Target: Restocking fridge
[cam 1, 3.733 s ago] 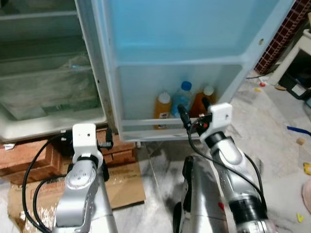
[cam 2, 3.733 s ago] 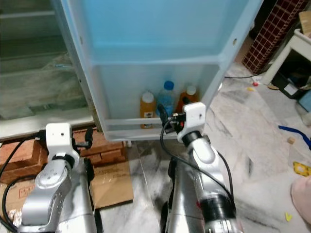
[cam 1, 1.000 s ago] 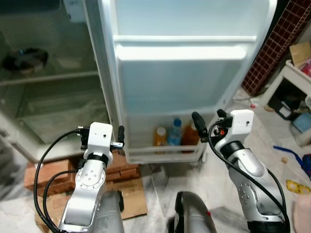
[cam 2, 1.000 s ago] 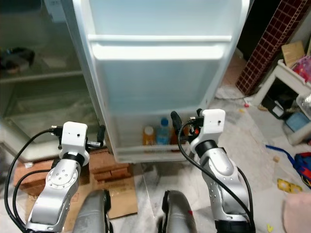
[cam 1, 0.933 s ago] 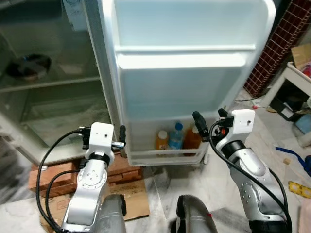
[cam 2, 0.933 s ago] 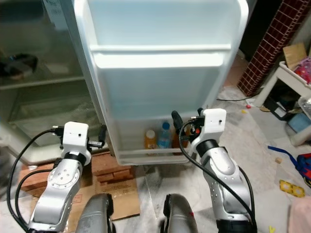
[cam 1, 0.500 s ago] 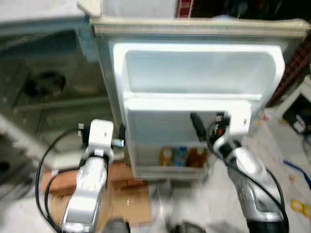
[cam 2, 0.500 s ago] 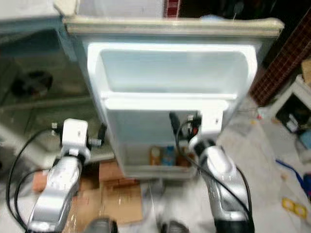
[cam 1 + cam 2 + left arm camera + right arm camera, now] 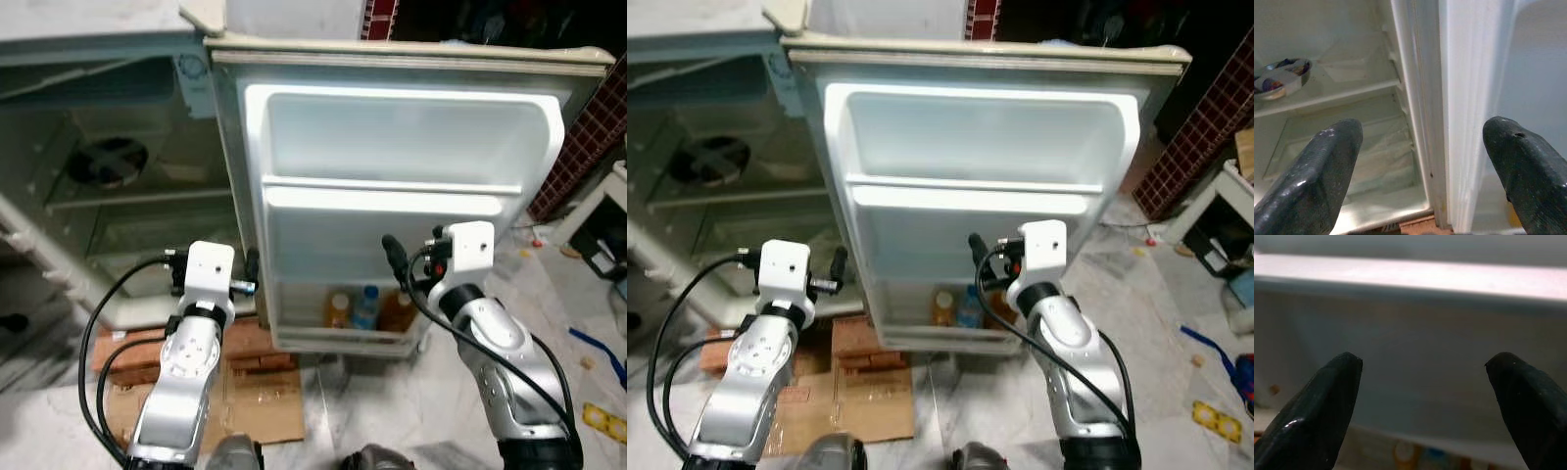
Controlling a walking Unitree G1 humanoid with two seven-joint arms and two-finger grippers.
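Note:
The fridge door (image 9: 392, 147) stands wide open toward me, its upper shelves bare. Its bottom shelf holds three bottles: an orange one (image 9: 340, 308), a blue-capped clear one (image 9: 366, 305) and an amber one (image 9: 398, 311). My right gripper (image 9: 416, 250) is raised in front of the door's lower panel, above the bottles, open and holding nothing (image 9: 1422, 396). My left gripper (image 9: 1422, 161) hangs open and holding nothing by the door's hinge edge, facing the fridge cabinet (image 9: 118, 196).
A metal bowl (image 9: 1281, 78) sits on a shelf inside the cabinet. The fridge rests on red bricks (image 9: 127, 343), with flat cardboard (image 9: 255, 401) on the marble floor. At the right are a brick wall (image 9: 588, 147), a white table (image 9: 607, 206) and small floor litter (image 9: 605, 421).
The camera has risen and pulled back, so the whole door now shows instead of its bottom shelf. Both grippers stay open; the right one now sits above the bottles.

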